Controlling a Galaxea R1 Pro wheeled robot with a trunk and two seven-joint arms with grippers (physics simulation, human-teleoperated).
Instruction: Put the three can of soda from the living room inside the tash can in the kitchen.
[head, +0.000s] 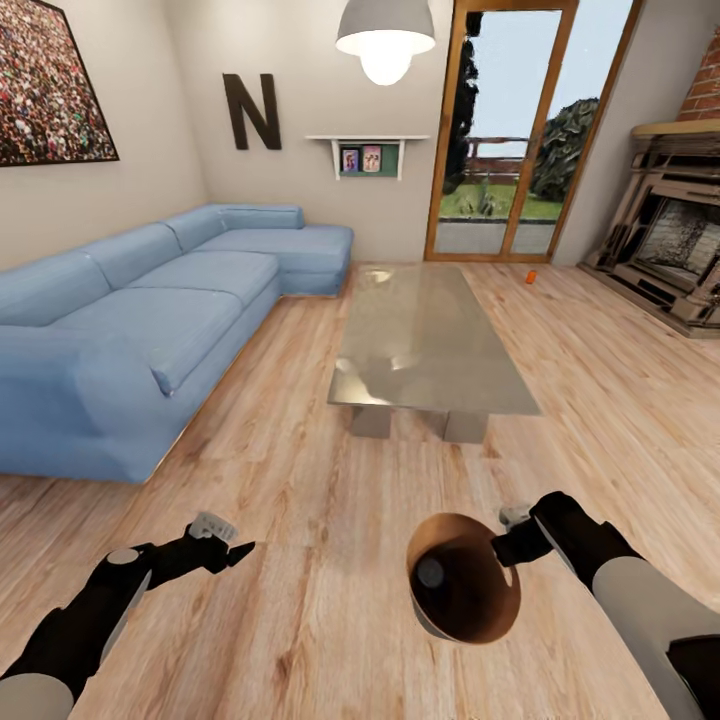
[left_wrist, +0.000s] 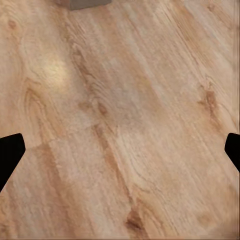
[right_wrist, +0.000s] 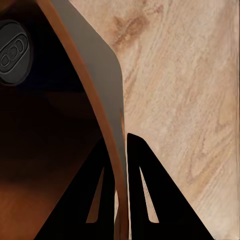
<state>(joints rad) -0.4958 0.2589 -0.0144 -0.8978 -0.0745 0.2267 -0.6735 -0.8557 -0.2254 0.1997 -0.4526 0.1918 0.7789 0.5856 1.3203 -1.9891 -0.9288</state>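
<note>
The robot is located in the living room (head: 330, 520), where the trash can (head: 470, 600) is carried low over the wood floor (head: 300, 620) by the right hand (head: 512, 540), whose fingers (right_wrist: 107, 200) are pressed together on the rim, one inside the copper-brown wall and one outside. One soda can, seen end-on as a dark grey top (head: 431, 573), lies inside the trash can. An orange soda can (head: 531, 277) stands on the floor near the glass doors (head: 505, 130), beyond the far end of the glass table (head: 425, 345) and well apart from the robot. The third can cannot be located. The left hand (head: 235, 550) is held spread and empty above bare floorboards. The trash can is gripped by its thin rim only and hangs tilted with its mouth toward the camera; slippage in the pinch or a sudden base movement could likely roll the loaded can out. A collision with the table corner or the blue sofa (head: 150, 320) is to be avoided on approach
</note>
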